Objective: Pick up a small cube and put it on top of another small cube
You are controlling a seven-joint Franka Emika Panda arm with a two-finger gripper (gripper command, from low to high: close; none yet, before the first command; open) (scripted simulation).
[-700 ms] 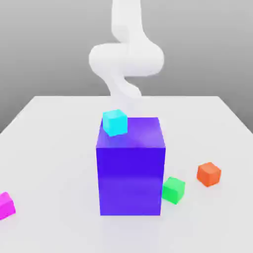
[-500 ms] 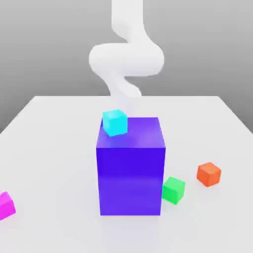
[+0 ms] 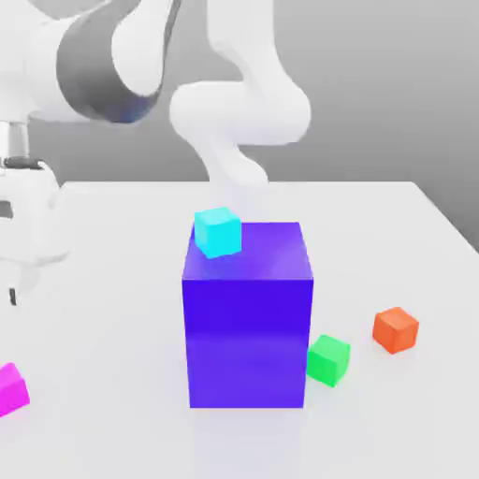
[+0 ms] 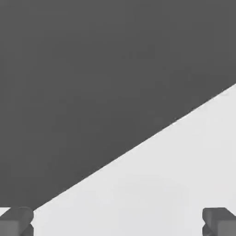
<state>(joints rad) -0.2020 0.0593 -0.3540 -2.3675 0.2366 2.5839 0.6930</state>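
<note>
Gripper: here we are, jaws spread wide apart, nothing between them, which looks right for an arm that has yet to make its pick!
Hand view: we look past the fingers at a slanting edge of the white table, so we judge our aim needs swinging inward first.
Magenta cube: our target sits on the table at the exterior view's left, partly cut off by the frame, the hand above it and apart; probably that side is our way in.
Blue-purple block: standing upright mid-table, a tall obstacle, so we'd want height before any crossing.
Cyan cube: perched on the block near a corner, and a knock could tip it off.
Green cube: just beside the block, a tight spot for stacking.
Orange cube: out in the open, giving us easier room; which one takes the stack, we can't tell.
</note>
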